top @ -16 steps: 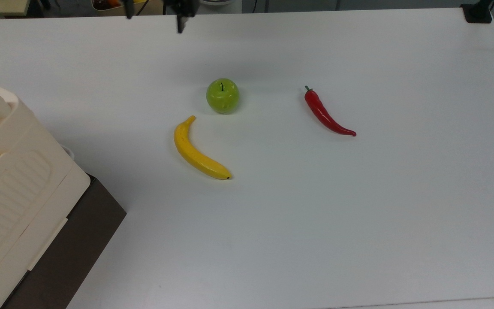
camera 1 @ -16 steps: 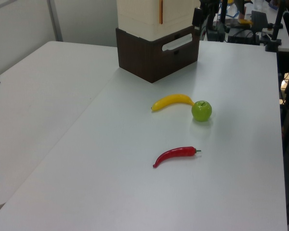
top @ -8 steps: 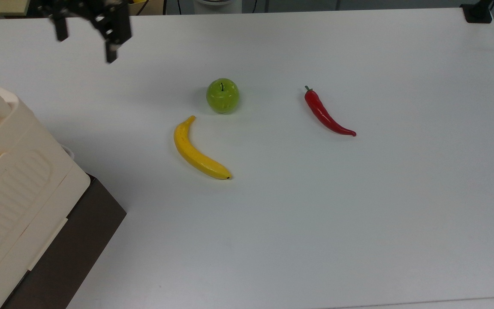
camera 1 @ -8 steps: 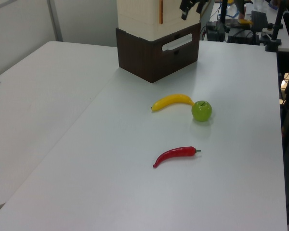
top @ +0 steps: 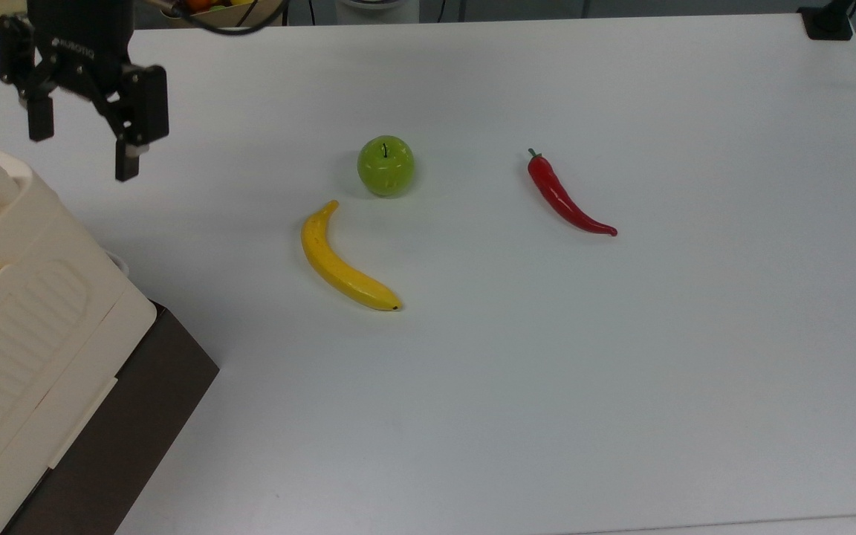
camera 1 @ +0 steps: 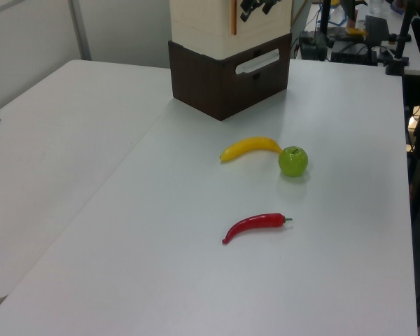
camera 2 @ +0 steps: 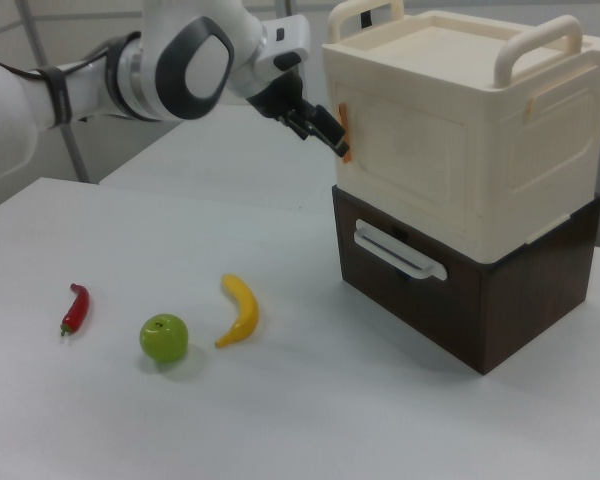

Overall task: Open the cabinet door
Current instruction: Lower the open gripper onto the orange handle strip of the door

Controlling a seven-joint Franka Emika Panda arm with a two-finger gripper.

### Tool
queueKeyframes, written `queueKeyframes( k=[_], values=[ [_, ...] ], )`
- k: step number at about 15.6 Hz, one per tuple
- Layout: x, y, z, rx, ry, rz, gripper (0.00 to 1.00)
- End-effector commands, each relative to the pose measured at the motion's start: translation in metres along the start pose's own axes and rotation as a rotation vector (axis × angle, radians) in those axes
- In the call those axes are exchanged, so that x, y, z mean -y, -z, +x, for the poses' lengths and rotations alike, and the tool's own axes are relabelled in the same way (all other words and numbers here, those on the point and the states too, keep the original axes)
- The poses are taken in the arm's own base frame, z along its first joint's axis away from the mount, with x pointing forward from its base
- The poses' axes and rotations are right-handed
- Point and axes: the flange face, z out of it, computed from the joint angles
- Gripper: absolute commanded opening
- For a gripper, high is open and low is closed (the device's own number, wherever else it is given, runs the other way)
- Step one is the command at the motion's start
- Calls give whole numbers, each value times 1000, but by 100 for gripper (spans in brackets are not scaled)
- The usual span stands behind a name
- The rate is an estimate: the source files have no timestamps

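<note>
While its two fingers stand wide apart with nothing between them, the gripper (top: 84, 148) hangs just beside the cabinet (camera 2: 460, 130) near the orange tab (camera 2: 342, 132). Its cabinet door (camera 2: 405, 160) sits flat and closed. On the right view's left lie a banana (camera 2: 240, 310), apple (camera 2: 164, 338) and chilli (camera 2: 74, 308).

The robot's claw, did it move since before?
Yes. In the top view the gripper went toward the top view's left, away from the apple, nearer the cabinet.

The cabinet (camera 2: 460, 130) is showing matt cream plastic; the apple (top: 386, 165) and chilli (top: 563, 198) are gleaming glossy; the worktop (top: 621, 371) is looking smooth and matt.
</note>
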Motion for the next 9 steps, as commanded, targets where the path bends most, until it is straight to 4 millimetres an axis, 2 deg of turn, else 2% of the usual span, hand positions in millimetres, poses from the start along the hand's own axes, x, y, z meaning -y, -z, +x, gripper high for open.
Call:
queueKeyframes(
  k=[1,6,9],
  values=[
    [9,-8,9,-92,0,15,100],
    [20,-27,10,-176,61,9,95],
    [21,-27,9,-179,71,4,82]
  ],
)
